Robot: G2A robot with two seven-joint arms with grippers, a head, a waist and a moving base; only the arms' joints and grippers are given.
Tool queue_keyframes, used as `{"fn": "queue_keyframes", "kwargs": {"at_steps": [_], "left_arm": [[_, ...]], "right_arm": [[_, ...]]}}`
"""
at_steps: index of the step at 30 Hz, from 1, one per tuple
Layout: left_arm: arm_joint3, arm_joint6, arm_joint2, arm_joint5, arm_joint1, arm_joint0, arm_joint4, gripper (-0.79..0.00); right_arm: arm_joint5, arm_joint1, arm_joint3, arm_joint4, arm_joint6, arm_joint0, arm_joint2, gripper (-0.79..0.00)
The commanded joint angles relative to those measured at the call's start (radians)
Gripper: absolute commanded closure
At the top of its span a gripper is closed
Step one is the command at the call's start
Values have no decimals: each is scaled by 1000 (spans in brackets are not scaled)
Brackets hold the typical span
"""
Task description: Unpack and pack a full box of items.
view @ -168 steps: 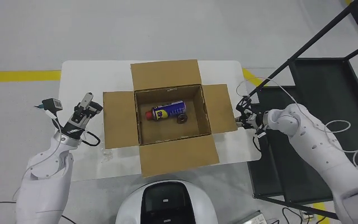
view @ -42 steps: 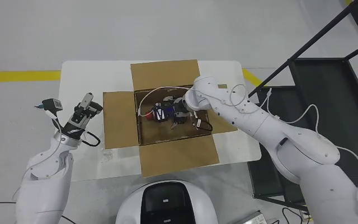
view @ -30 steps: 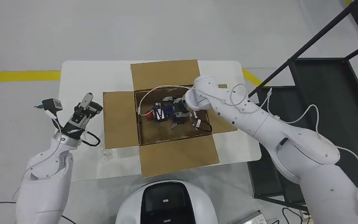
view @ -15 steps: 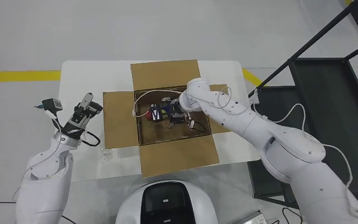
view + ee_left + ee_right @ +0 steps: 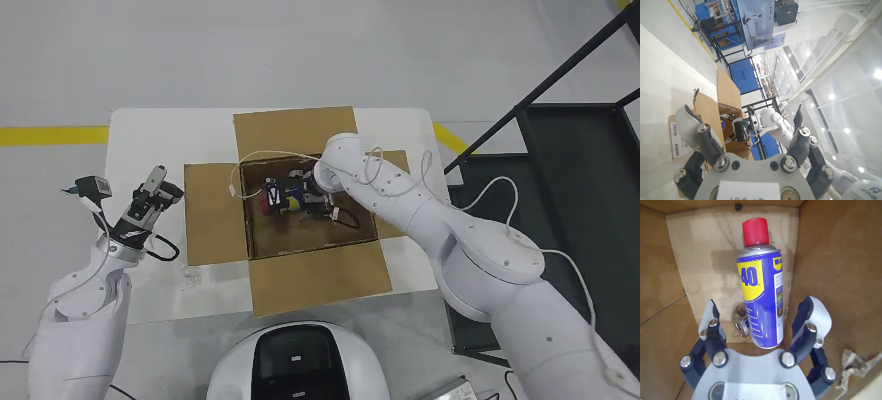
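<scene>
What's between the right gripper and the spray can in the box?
In the right wrist view, the can sits between the open jaws of the right gripper; a small metal flange lies in the gap between can and one jaw.

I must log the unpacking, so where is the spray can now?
The spray can lies inside the cardboard box, between the open fingers of the right end effector, with a small metal flange beside it.
</scene>
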State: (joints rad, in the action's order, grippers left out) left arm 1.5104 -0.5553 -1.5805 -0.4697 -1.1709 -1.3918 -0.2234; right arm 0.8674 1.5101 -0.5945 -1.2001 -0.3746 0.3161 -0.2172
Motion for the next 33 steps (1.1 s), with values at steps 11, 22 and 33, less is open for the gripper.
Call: {"fn": "queue_keyframes", "kwargs": {"at_steps": [11,22,33], "left_arm": [[0,0,0,0,0,0,0,-785],[0,0,0,0,0,0,0,-785],[0,0,0,0,0,0,0,-785]], "right_arm": [[-4,101,164,-67,70,1,23,-730],[5,167,282,-82,67,-3,21,-80],[-17,196,309,-122,67,-30,19,0]]}}
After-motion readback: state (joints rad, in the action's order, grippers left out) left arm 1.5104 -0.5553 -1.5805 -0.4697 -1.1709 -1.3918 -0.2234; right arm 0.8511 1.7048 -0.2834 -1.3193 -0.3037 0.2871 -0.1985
